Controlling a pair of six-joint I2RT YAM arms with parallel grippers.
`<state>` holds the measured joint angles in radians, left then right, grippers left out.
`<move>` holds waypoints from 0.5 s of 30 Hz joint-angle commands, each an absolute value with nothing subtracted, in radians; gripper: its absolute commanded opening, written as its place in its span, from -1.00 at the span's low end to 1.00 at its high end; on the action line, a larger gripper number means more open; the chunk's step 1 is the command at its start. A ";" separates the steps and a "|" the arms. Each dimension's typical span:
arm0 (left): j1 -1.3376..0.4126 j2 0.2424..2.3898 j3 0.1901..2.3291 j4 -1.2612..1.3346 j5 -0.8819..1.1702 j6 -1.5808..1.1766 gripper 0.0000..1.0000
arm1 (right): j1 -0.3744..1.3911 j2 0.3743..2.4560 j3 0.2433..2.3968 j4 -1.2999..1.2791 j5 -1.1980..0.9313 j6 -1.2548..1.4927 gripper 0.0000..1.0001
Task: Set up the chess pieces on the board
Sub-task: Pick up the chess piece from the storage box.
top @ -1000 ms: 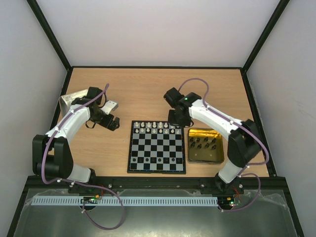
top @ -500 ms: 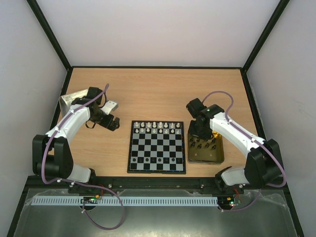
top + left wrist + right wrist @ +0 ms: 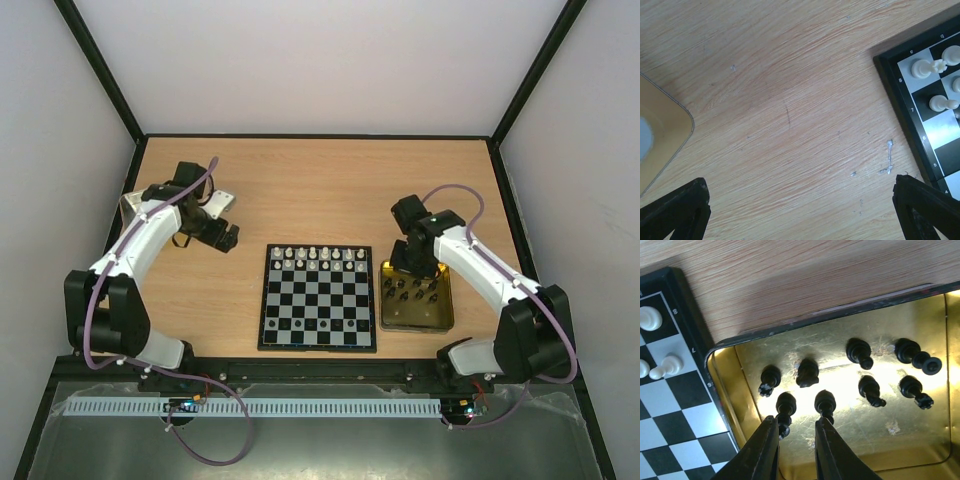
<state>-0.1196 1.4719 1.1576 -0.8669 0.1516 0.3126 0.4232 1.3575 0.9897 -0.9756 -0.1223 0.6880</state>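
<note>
The board (image 3: 318, 300) lies at the middle of the table's near edge. White chess pieces (image 3: 318, 259) fill its two far rows, and dark pieces fill its second-nearest row. Several black pieces (image 3: 860, 351) lie in the gold tin (image 3: 443, 322) to the right of the board. My right gripper (image 3: 411, 262) hangs over the tin's far left part; in the right wrist view it (image 3: 796, 421) is open a little and empty, with one black piece (image 3: 785, 406) by its left finger and another (image 3: 825, 403) by its right finger. My left gripper (image 3: 224, 236) is wide open and empty over bare wood left of the board (image 3: 920, 115).
A tin lid (image 3: 133, 206) lies at the far left, and its rounded corner shows in the left wrist view (image 3: 662, 135). Four white pieces (image 3: 923, 68) stand on the board corner there. Black rails border the table.
My right gripper has moved from the board's far right corner to over the gold tin. My left gripper has drawn back a little toward the far left.
</note>
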 commanded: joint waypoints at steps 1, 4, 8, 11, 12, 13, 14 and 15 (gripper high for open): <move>-0.124 1.458 1.160 -0.926 0.166 0.308 0.99 | 0.397 1.350 0.981 -0.963 -0.130 0.643 -0.60; -0.124 1.441 1.134 -0.905 0.204 0.301 0.99 | 0.397 1.372 1.007 -0.963 -0.143 0.640 -0.60; -0.124 1.417 1.138 -0.897 0.266 0.285 0.98 | 0.397 1.410 1.025 -0.973 -0.134 0.641 -0.60; -0.124 1.390 1.133 -0.887 0.294 0.275 0.99 | 0.397 1.435 1.018 -0.976 -0.151 0.608 -0.60; -0.124 1.378 1.126 -0.885 0.302 0.274 0.98 | 0.397 1.437 1.013 -0.970 -0.150 0.615 -0.60; -0.124 1.369 1.118 -0.884 0.310 0.274 0.98 | 0.397 1.434 1.003 -0.961 -0.148 0.623 -0.60; -0.124 1.361 1.107 -0.884 0.322 0.278 0.98 | 0.397 1.433 0.994 -0.952 -0.152 0.627 -0.60; -0.124 1.356 1.095 -0.887 0.333 0.281 0.98 | 0.397 1.437 0.992 -0.952 -0.155 0.627 -0.60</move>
<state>-0.1196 1.4025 1.1358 -0.8780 0.2668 0.2909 0.3988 1.4322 0.9993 -0.9592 -0.1516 0.6361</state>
